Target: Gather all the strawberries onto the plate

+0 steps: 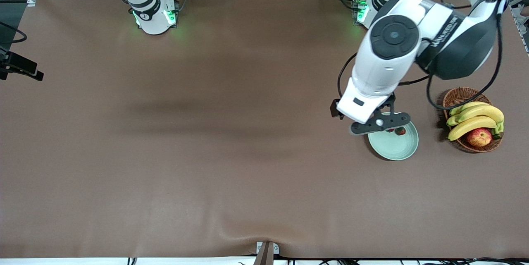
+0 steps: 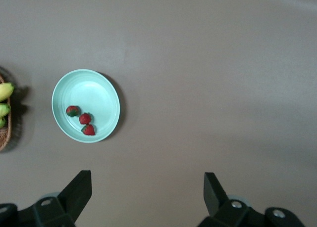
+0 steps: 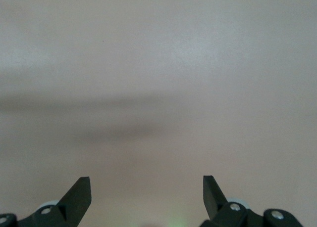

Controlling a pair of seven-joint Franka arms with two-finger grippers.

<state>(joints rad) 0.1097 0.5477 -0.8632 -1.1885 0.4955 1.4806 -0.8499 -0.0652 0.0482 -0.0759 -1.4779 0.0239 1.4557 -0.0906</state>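
Note:
The pale green plate (image 1: 394, 149) (image 2: 94, 88) lies toward the left arm's end of the table. In the left wrist view, three strawberries (image 2: 73, 111) (image 2: 85, 118) (image 2: 88, 130) lie close together in it. The front view shows one strawberry (image 1: 400, 131) and part of a second; the left hand covers the rest. My left gripper (image 2: 147, 180) (image 1: 378, 123) hangs high over the plate's edge, open and empty, with only bare table between its fingers. My right gripper (image 3: 147, 187) is open and empty over bare table; it is partly out of the front view.
A brown wicker basket (image 1: 458, 94) (image 2: 4, 135) stands beside the plate, closer to the left arm's end of the table. It holds bananas (image 1: 475, 116) (image 2: 5, 92) and a red-yellow apple (image 1: 479, 137). A brown cloth (image 1: 206, 132) covers the table.

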